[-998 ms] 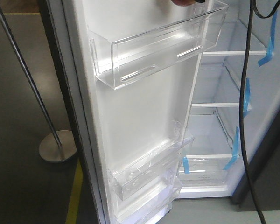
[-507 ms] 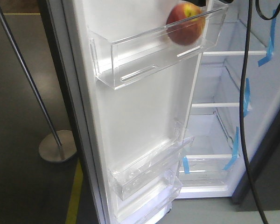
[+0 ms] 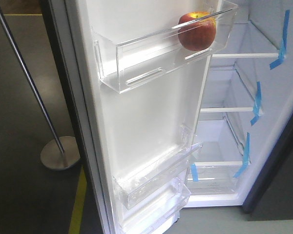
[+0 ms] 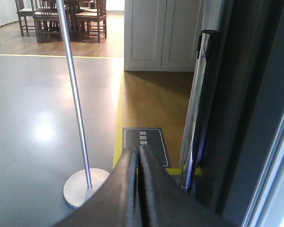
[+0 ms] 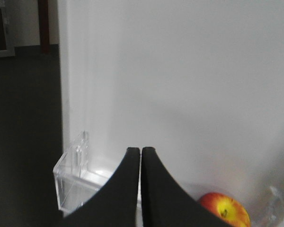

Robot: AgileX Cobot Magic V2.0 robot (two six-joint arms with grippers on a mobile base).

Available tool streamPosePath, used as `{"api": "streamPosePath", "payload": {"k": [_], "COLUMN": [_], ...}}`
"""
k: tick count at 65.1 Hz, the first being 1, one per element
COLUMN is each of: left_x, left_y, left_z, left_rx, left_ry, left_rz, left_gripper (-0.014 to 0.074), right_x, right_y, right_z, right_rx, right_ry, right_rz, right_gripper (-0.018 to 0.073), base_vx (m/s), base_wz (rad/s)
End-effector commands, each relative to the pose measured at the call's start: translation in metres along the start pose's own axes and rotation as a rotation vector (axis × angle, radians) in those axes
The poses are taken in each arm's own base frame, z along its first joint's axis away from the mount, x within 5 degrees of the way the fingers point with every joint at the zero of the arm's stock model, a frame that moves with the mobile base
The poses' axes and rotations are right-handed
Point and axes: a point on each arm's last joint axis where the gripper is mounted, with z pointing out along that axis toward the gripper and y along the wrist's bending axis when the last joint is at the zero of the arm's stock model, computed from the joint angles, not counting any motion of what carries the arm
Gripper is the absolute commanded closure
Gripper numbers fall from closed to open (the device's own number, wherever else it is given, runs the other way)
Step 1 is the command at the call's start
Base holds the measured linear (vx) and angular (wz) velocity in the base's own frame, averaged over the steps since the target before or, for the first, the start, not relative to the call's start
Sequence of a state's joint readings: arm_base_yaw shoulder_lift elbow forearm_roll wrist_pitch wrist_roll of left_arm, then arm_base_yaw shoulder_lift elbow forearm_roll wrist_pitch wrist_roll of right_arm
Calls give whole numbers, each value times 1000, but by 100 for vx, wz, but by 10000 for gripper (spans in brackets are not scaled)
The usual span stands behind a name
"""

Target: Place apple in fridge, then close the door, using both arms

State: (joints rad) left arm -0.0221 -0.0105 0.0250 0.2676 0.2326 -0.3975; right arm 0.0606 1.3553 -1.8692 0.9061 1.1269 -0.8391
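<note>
Exterior front-facing view: apple (image 3: 197, 31) is lodged in the top bin (image 3: 136, 58) at one o'clock, left gripper (image 4: 137, 158) and right gripper (image 5: 140, 158) are pressed together, so the door (image 3: 146, 117) is to be shut.

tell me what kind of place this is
Likely a mock home or test lab, not a lived-in kitchen: open fridge marked with blue tape, a yellow floor line, dining chairs beyond.
</note>
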Motion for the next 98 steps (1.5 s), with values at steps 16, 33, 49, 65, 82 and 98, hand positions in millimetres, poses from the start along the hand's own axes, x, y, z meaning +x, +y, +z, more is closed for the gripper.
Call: {"api": "streamPosePath", "payload": {"k": [16,33,49,65,82,98], "left_x": [-13,-16,-32,-45,-68,-101], "left_y": [-3,-4,-10,-13,-18,-21], "left_z": [-3,-3,-8,-13,-30,-45], "left_rx": [31,45,164,229,465,547], "left_ry": [-101,-128,-278,-411,-642,-662], "left_rz": [-1,-30,-396,-411,-681,-824], "left_gripper": [603,603,603,603,603,603], "right_x": [58,139,195,222,223,222], "right_y": [56,96,126,143,145,145], "right_z": [-47,-69,-81,-89,-90,-90], "right_rx": [144,262,283,289,289,287], "right_ry": [12,-3,-7,-28,-32,-39], "right_rz": [41,119,203,231,233,238], "right_gripper": [564,564,564,564,564,564], "base_vx": [0,0,0,0,0,0], "base_wz": [0,0,0,0,0,0]}}
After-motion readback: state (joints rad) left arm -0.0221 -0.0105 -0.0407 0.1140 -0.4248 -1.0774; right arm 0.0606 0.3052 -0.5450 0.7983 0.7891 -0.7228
